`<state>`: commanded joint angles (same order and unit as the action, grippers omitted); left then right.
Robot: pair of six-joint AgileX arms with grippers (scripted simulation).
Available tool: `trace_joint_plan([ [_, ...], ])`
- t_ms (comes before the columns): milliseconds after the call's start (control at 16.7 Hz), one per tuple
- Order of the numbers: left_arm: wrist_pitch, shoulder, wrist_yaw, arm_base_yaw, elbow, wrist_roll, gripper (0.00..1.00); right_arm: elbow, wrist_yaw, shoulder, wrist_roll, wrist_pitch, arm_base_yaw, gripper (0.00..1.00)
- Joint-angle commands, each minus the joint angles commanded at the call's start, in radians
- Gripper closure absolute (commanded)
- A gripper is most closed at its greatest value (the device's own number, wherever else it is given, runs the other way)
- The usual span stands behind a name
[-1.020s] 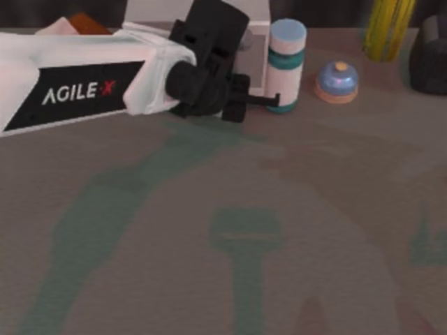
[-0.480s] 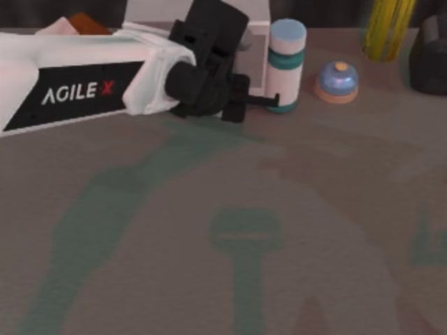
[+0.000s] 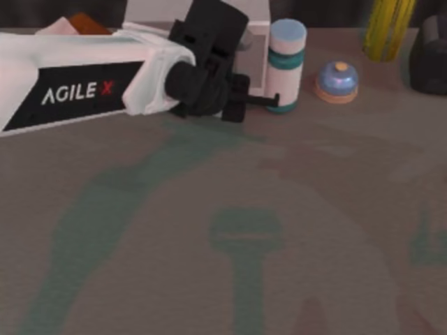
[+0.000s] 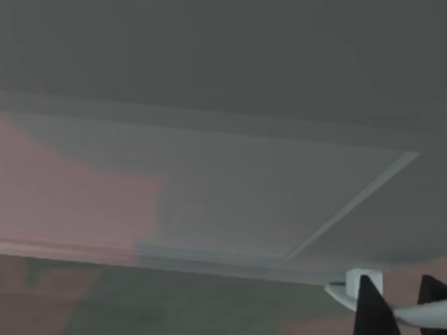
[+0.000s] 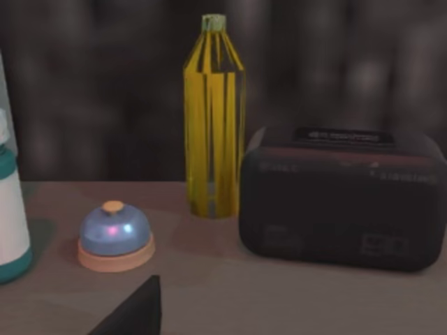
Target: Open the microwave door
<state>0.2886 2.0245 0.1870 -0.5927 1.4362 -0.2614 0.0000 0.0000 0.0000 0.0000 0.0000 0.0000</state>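
The white microwave (image 3: 257, 52) stands at the table's far edge, mostly covered by my left arm. Up close in the left wrist view, the microwave door (image 4: 230, 188) fills the picture, its grey window showing pinkish inside. My left gripper (image 3: 242, 98) is at the microwave's front. Its two black fingertips (image 4: 367, 310) straddle the door's white handle (image 4: 412, 315), but my left gripper (image 4: 395, 280) is still open around it. Of my right gripper, only one black fingertip (image 5: 143, 310) shows, and it is out of the top view.
A white and teal bottle (image 3: 287, 64) stands right beside the microwave. Farther right are a blue bell (image 3: 336, 82), a yellow bottle (image 3: 387, 28) and a black box (image 3: 429, 56). A brown tissue box (image 3: 87, 23) sits behind my left arm.
My left arm has shifted only very slightly. Everything else stays where it was.
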Motion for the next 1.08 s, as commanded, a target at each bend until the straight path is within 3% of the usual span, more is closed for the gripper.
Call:
trace_joint_plan([
  [1080, -0.026, -0.034, -0.042, 0.013, -0.052, 0.051, 1.0, 0.0, 0.0, 0.0, 0.0, 0.0, 0.0, 0.0],
])
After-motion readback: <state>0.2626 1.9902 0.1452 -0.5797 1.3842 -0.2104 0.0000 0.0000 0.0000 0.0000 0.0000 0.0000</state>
